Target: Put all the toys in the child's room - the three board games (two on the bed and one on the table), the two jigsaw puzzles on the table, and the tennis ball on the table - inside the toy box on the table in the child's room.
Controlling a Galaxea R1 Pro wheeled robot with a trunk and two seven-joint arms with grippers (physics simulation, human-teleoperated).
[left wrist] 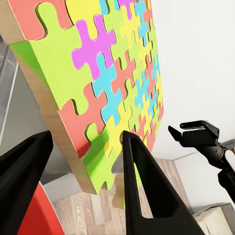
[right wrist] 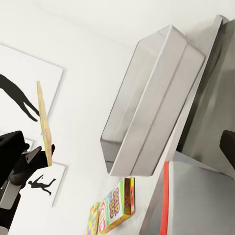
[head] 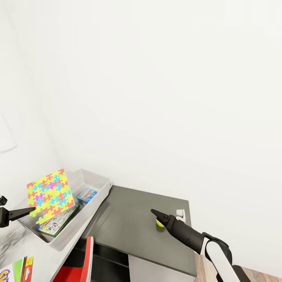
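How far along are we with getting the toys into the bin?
Partly there. The toy box already holds a flat printed game box and a small blue box. In hand: the left gripper pinches a jigsaw puzzle by its edge, upright over the bin, not yet laid in. Left: the tennis ball on the dark table, and a colourful game box and a second jigsaw puzzle outside the bin.

Toy box [head: 100, 184] sits on white desk [head: 27, 250], by the wall. Left gripper [head: 30, 211] pinches a jigsaw puzzle [head: 51, 194], held upright over the box's near end. Two flat game boxes [head: 58, 223] lie inside the box. Right gripper [head: 155, 213] is empty in the air, clear of the tennis ball [head: 159, 223] on dark lower section [head: 129, 227] beside the box.
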